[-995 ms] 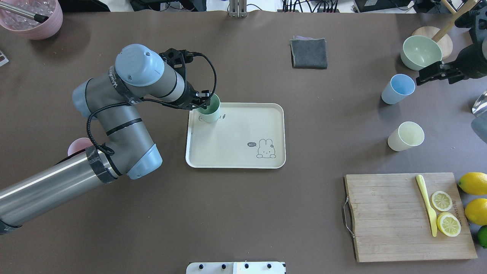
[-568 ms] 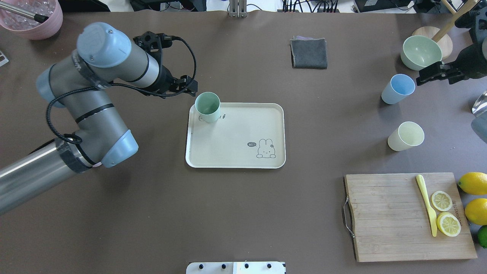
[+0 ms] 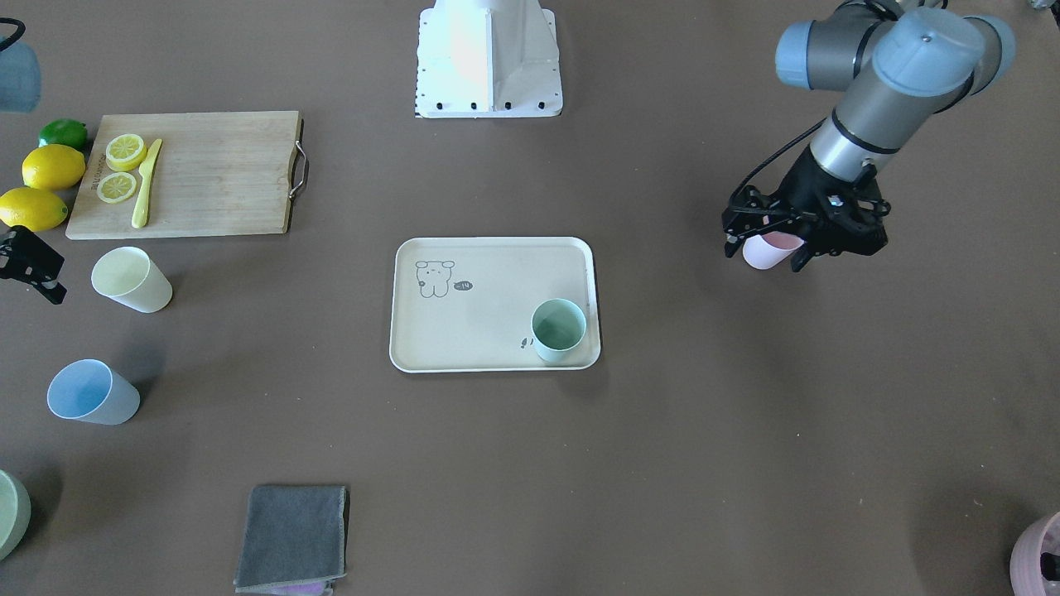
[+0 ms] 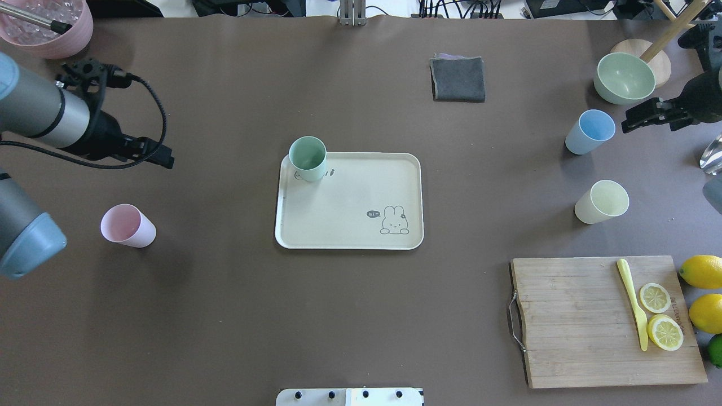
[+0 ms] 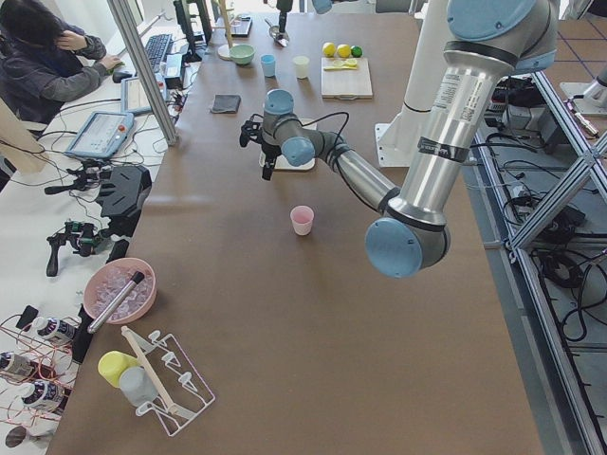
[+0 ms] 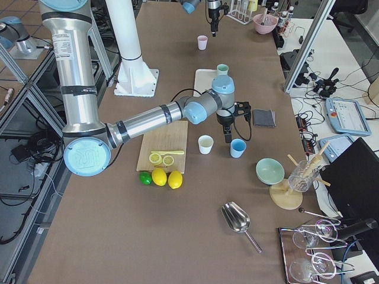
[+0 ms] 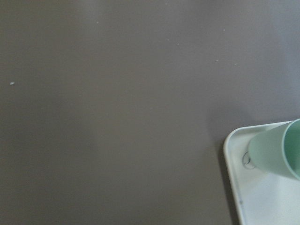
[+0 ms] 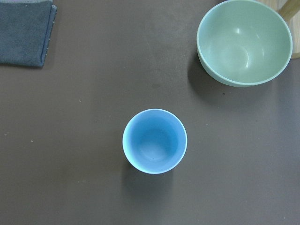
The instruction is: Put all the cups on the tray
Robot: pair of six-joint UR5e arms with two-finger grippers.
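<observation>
The cream tray (image 4: 338, 220) lies mid-table with a green cup (image 4: 308, 159) upright in its far left corner. A pink cup (image 4: 127, 225) stands on the table left of the tray. A blue cup (image 4: 590, 131) and a pale yellow cup (image 4: 602, 201) stand at the right. My left gripper (image 4: 164, 159) is open and empty, high above the table between the pink cup and the tray. My right gripper (image 4: 632, 121) looks open, hovering just right of the blue cup, which sits centred in the right wrist view (image 8: 154, 140).
A wooden cutting board (image 4: 575, 321) with a yellow knife and lemon slices lies front right, with lemons beside it. A grey cloth (image 4: 458, 79) lies at the back. A green bowl (image 4: 623, 78) is behind the blue cup. A pink bowl (image 4: 48, 25) is back left.
My left gripper let go of the green cup and pulled back far to the left; the cup stays on the tray. The pink cup is now uncovered. My right gripper stayed nearly still.
</observation>
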